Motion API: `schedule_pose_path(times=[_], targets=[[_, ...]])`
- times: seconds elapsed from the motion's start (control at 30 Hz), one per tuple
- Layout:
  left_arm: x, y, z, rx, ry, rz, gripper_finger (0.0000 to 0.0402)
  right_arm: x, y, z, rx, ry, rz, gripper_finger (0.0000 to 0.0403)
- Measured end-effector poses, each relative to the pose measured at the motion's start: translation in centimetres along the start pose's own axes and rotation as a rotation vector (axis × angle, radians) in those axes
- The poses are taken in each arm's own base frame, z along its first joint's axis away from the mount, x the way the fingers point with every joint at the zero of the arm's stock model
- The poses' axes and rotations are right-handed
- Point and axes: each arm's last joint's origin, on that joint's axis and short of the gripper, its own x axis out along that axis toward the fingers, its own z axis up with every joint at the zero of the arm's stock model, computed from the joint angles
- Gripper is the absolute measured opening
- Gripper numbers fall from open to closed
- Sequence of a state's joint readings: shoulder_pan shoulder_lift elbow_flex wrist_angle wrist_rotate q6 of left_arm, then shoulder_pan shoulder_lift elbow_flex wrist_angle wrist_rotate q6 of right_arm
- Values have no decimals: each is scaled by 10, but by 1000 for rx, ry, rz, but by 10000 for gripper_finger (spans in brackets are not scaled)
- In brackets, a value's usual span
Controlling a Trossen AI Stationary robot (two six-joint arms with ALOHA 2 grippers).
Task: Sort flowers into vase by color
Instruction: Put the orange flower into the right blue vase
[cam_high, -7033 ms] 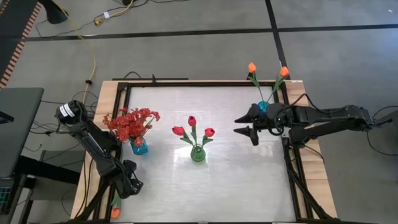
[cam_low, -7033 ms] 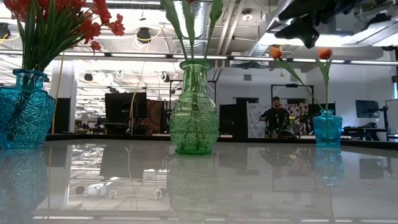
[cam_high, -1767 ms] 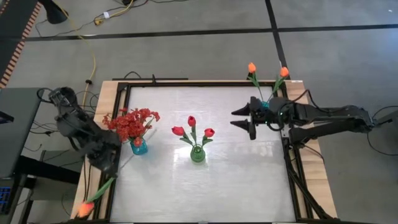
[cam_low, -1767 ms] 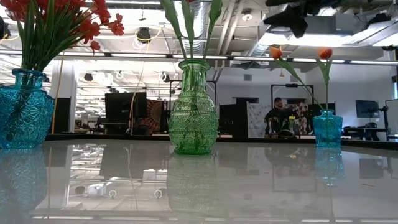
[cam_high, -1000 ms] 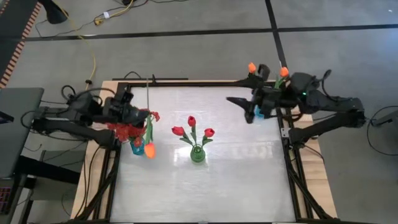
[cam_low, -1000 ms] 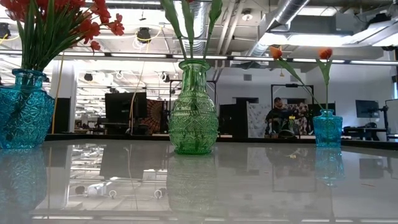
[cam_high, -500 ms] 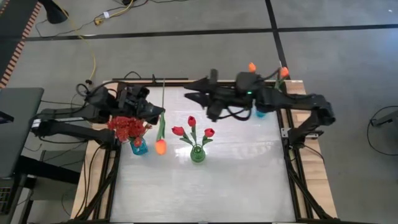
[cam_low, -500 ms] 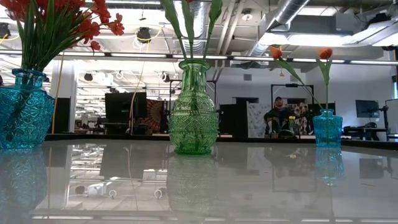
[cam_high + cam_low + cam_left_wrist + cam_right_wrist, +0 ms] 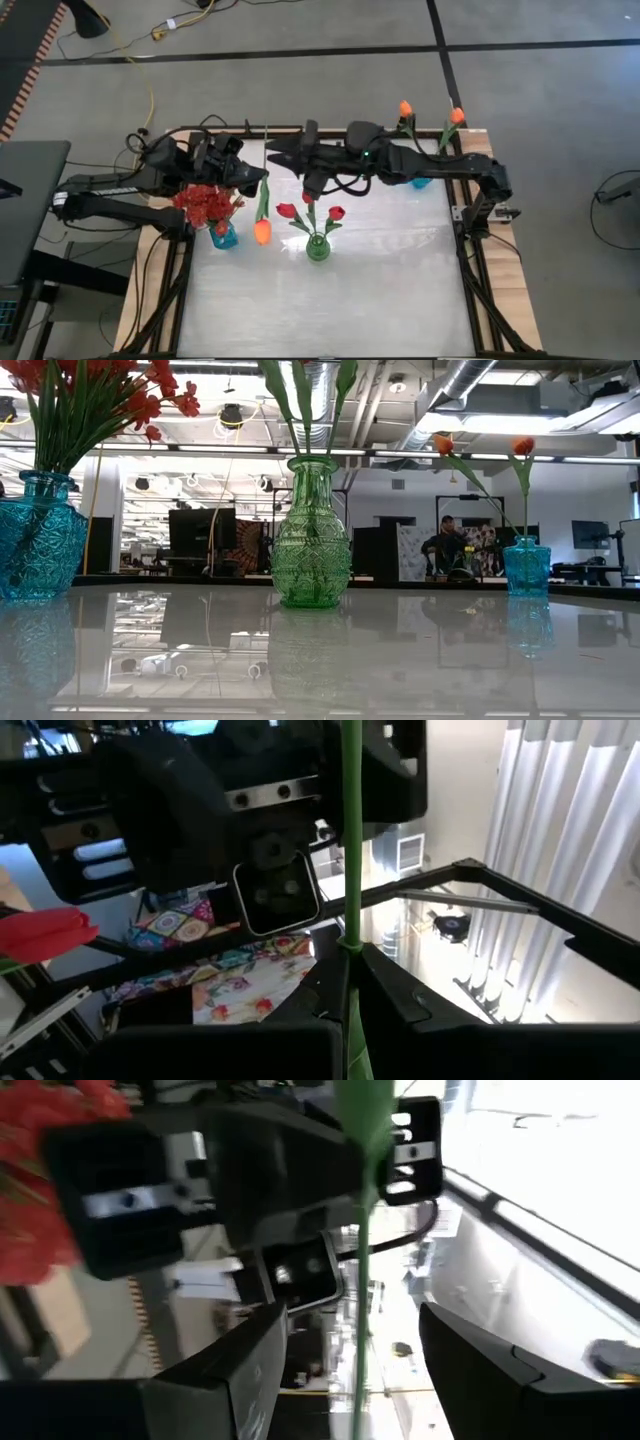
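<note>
My left gripper (image 9: 255,182) is shut on an orange tulip (image 9: 261,232), held above the table left of centre, bloom toward the near edge. My right gripper (image 9: 280,160) reaches across from the right. It is open, and its fingers (image 9: 250,1370) stand on either side of the tulip's bare stem (image 9: 360,1280). A large blue vase (image 9: 222,236) holds red sprays (image 9: 205,200). A green vase (image 9: 318,247) holds red tulips. A small blue vase (image 9: 422,180) at the far right holds two orange tulips (image 9: 404,108). Neither gripper shows in the low view. My left gripper pinches the tulip's thin green stem about its middle (image 9: 351,935) between its two fingers (image 9: 400,1000). The fingers come about level from the table's left and lie across the stem. The tulip is lifted clear, its bloom toward the near edge and its bare end (image 9: 266,132) toward the far edge.
The three vases stand in a row across the table; in the low view they are the large blue one (image 9: 35,540), the green one (image 9: 312,540) and the small blue one (image 9: 526,568). A black frame (image 9: 300,130) borders the table. Bare white tabletop (image 9: 380,290) lies toward the near edge.
My left gripper has carried the orange tulip a little toward the table's right, past the red sprays. My right gripper has swung from the small blue vase toward the table's left, up to the tulip's stem, and stays open.
</note>
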State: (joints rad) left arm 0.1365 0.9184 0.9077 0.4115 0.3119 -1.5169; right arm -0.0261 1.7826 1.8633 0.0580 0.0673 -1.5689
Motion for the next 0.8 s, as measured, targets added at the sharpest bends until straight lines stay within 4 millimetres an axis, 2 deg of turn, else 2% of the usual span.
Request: schedule_pose_path(times=[0.33, 0.53, 0.8], targets=[[-1, 1, 1, 1, 14, 13, 0, 2, -1, 3, -11, -35, -36, 245], [-1, 8, 0, -21, 36, 80, 0, 2, 1, 3, -9, -48, -14, 202], [-1, 8, 1, -18, 37, 76, 0, 2, 5, 3, -12, -47, 31, 140]])
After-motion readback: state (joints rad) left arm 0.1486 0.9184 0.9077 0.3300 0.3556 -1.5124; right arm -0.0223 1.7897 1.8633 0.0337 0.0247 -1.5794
